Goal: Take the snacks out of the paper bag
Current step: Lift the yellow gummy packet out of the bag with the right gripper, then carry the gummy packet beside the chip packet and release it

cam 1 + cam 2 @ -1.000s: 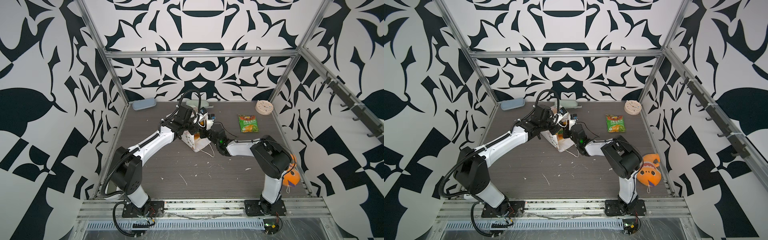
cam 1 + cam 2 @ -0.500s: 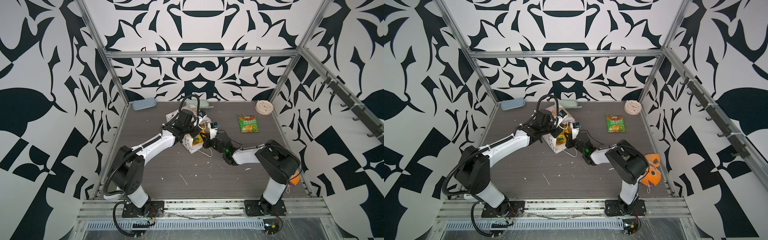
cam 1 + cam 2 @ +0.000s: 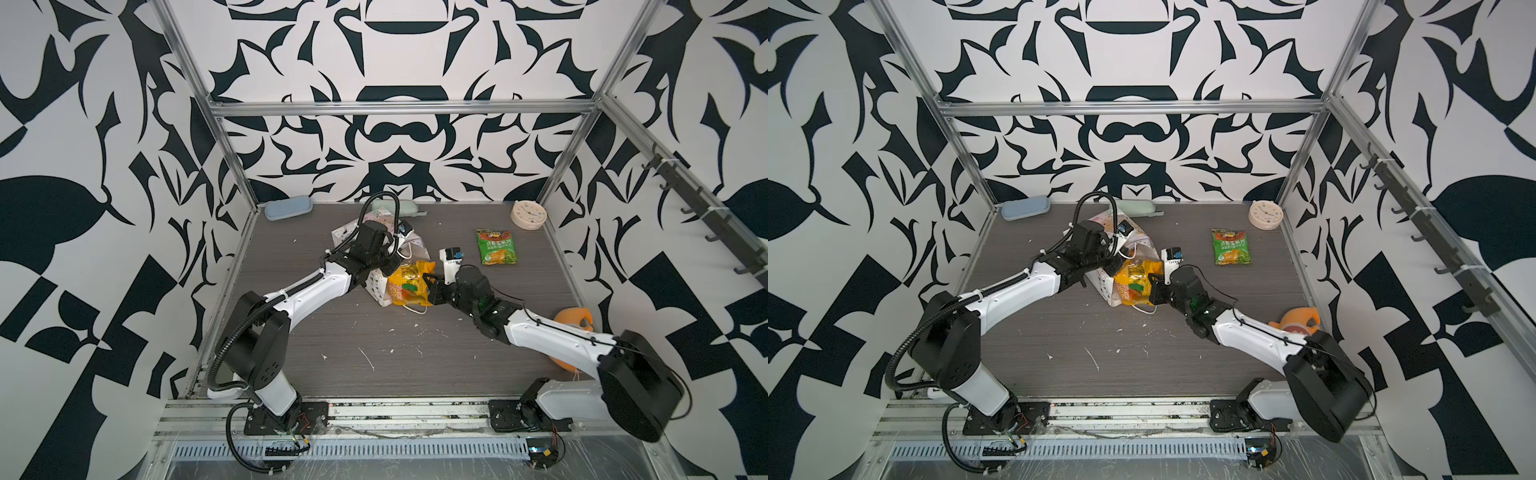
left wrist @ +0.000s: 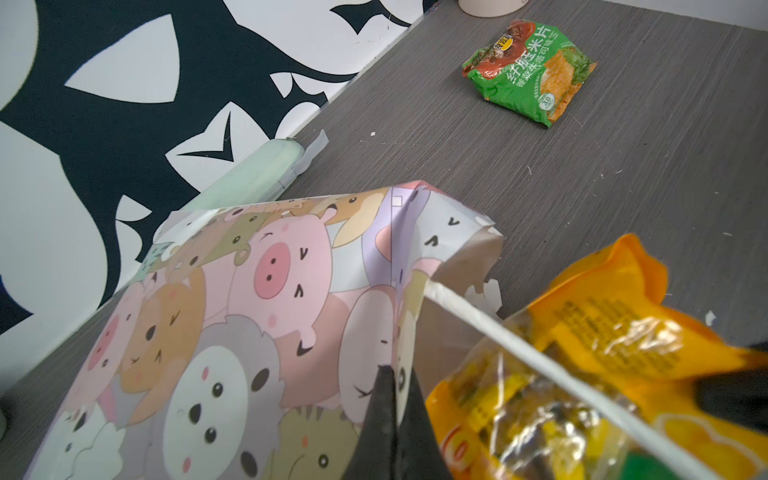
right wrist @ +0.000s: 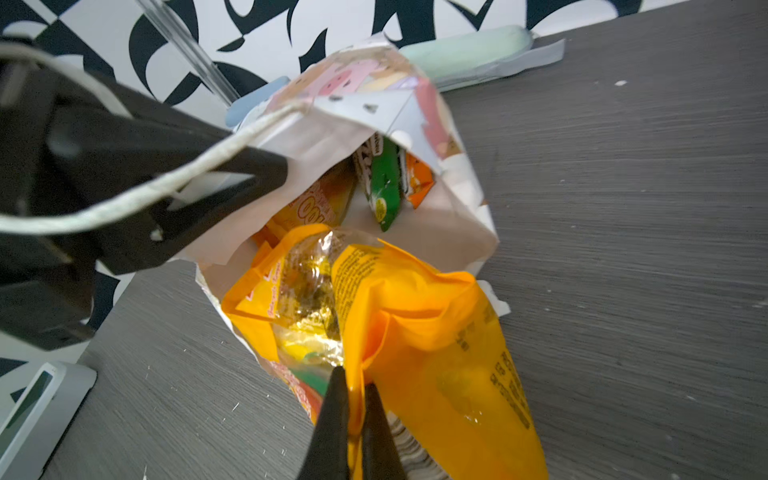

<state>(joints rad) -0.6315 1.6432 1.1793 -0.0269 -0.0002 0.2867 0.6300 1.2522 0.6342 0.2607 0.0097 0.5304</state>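
With left fingers (image 4: pixel 380 415) pinching the paper bag (image 4: pixel 232 316) by its rim, right fingers (image 5: pixel 330 424) are clamping the half-out yellow-orange packet (image 5: pixel 415 316), which is needing a slow, straight pull clear of the mouth.

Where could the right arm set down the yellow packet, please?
Widest bare patch: the front half of the table, from the bag to the front edge, only crumbs. A smaller one lies between the green packet and the plush toy, on the right. Crowded: the middle, around the bag and yellow packet, and the back edge with the blue case, green case and clock.
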